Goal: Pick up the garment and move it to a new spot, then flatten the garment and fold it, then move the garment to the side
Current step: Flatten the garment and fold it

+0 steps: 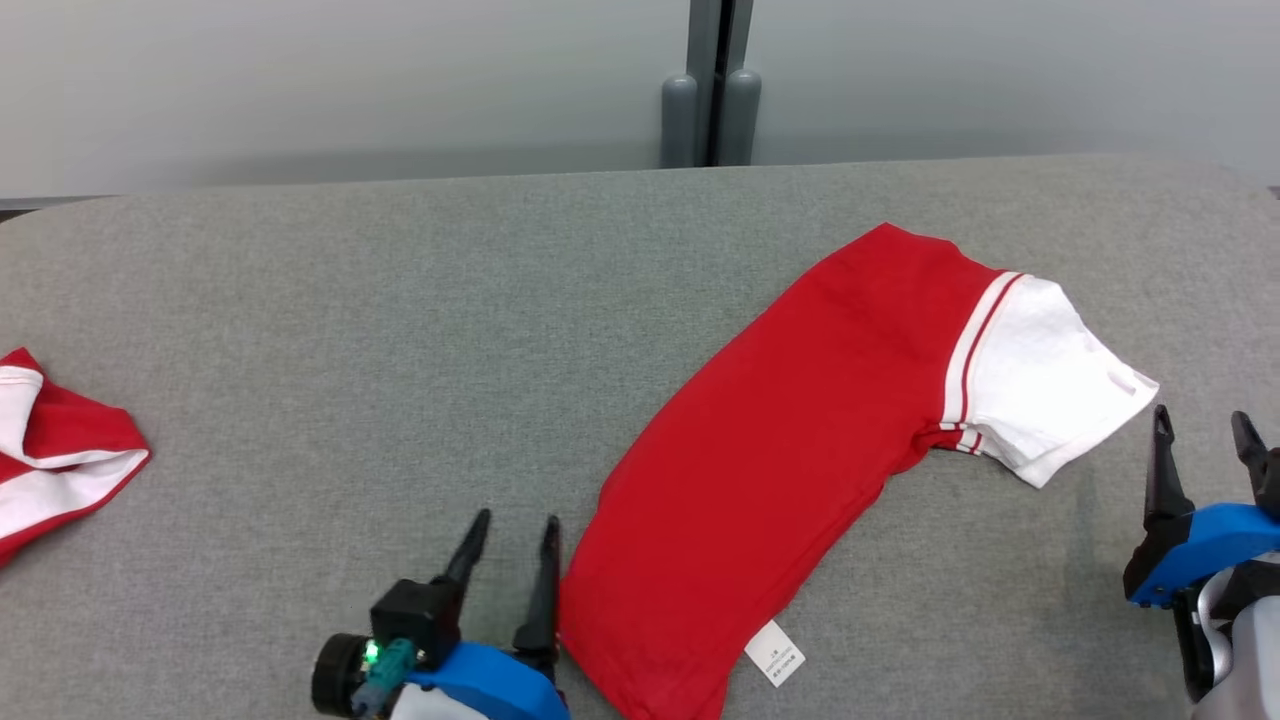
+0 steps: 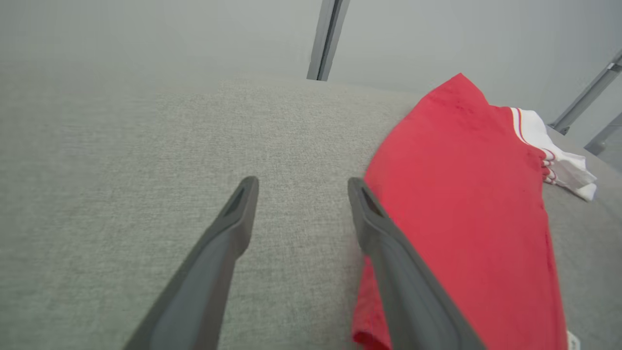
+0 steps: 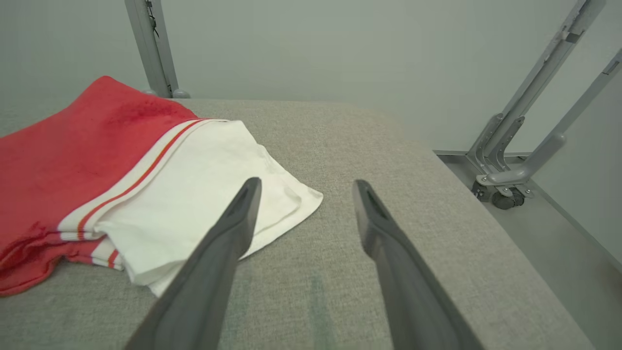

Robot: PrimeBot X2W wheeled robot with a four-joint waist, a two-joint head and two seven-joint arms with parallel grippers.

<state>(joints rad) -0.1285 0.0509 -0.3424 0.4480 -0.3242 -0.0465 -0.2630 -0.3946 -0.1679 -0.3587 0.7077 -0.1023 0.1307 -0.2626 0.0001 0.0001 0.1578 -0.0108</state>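
The garment (image 1: 800, 440) is a red shirt with white sleeves, folded lengthwise into a long strip that runs diagonally across the grey table (image 1: 400, 330). Its white sleeves (image 1: 1050, 390) point right and a white care label (image 1: 775, 653) shows at its near end. My left gripper (image 1: 510, 520) stands open just left of the garment's near hem (image 2: 369, 311), holding nothing. My right gripper (image 1: 1200, 420) is open just right of the sleeves (image 3: 204, 189), with nothing between its fingers. The garment (image 2: 466, 194) lies to the right in the left wrist view.
Another red and white garment (image 1: 55, 450) lies bunched at the table's left edge. A grey post (image 1: 712, 100) stands behind the table's far edge. In the right wrist view, a metal frame on castors (image 3: 515, 165) stands on the floor beyond the table's right edge.
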